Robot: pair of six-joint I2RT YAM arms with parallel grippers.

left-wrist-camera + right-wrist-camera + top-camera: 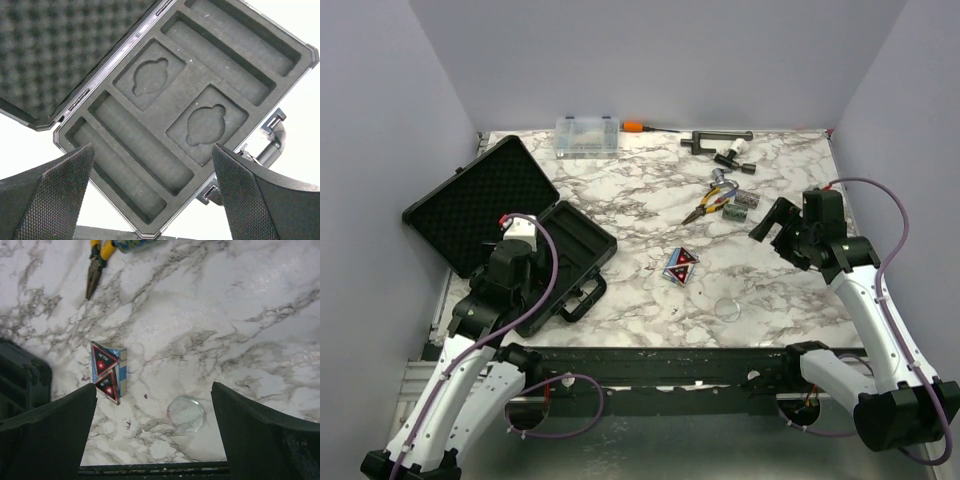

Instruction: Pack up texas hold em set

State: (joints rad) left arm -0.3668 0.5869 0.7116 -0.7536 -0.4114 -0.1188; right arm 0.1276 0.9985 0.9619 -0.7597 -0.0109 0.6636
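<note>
Right pincer (154,390): fingers wide apart, holding nothing, above the table (240,315).
Card deck (107,371): off-centre toward the briefcase side, with its long axis crossing your closing line.
Left pincer (152,150): apart and empty, over the briefcase tray (175,95).
Nearer arm: the right. You likely need to shift sideways before descending.

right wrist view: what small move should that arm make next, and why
Probably ease the open right gripper down toward the blue card deck with red-black triangles on it: it lies loose on the marble table, and the black briefcase's moulded tray lies open and empty.
</note>
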